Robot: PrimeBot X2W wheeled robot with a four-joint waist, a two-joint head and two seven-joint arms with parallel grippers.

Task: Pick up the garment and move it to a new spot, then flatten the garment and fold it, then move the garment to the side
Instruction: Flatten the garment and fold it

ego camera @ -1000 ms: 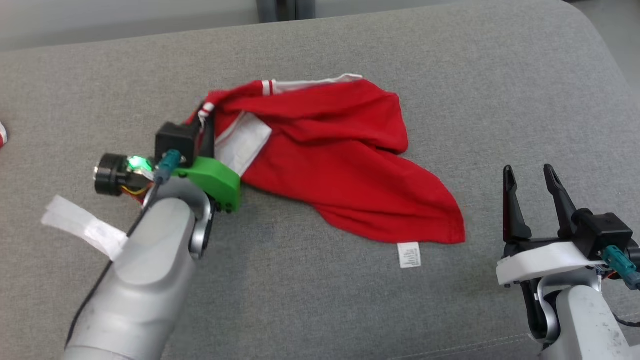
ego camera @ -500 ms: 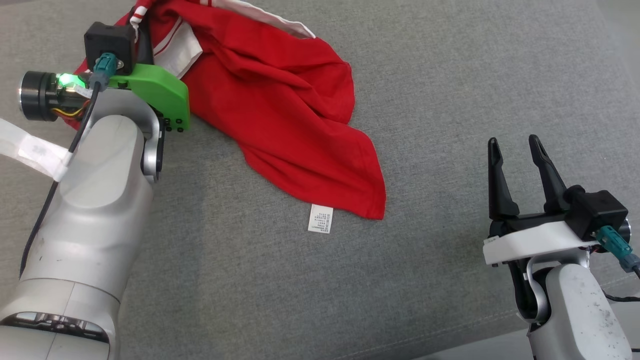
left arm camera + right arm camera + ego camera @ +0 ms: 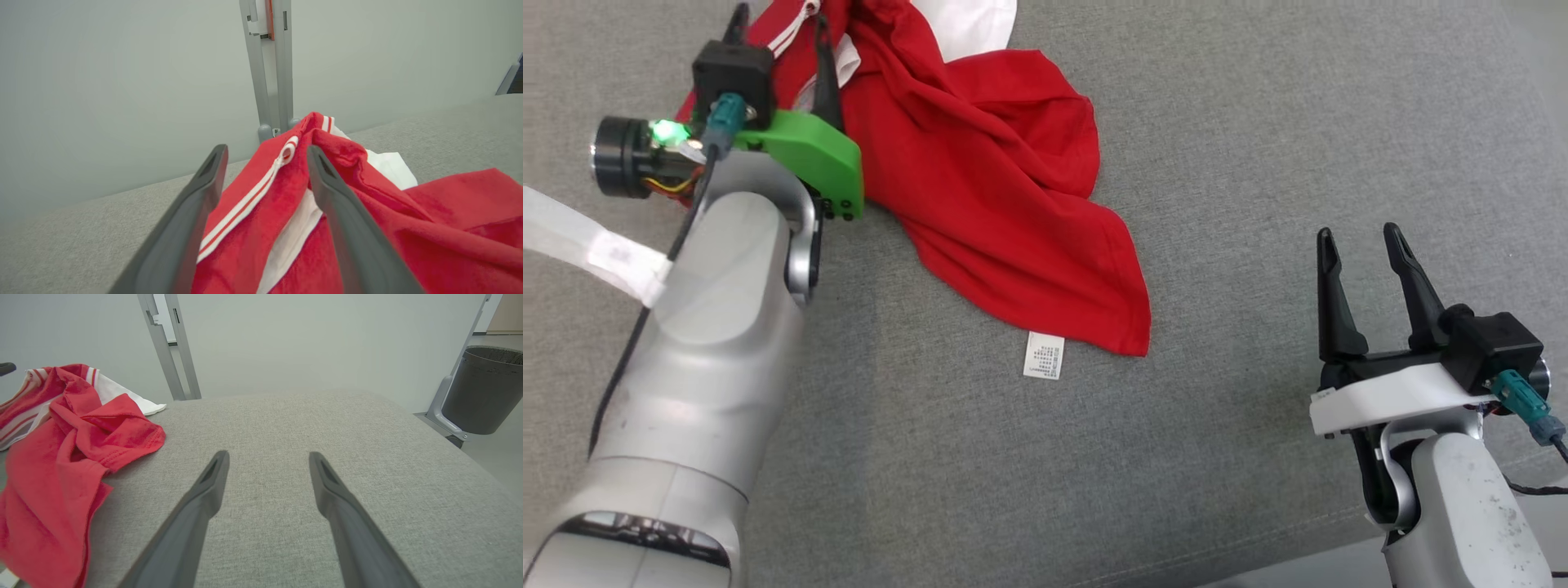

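we see the red garment [image 3: 996, 188] with white striped trim lying crumpled on the far left part of the grey cushion [image 3: 1258, 122], its white care label [image 3: 1043, 355] flat on the cushion beside the hem nearest us. our left gripper [image 3: 780, 41] sits over that same far left part of the cushion, fingers spread wide on either side of a raised fold of the striped trim. our right gripper [image 3: 1358, 237] hovers over the cushion's near right part, fingers spread above bare fabric, well apart from the garment.
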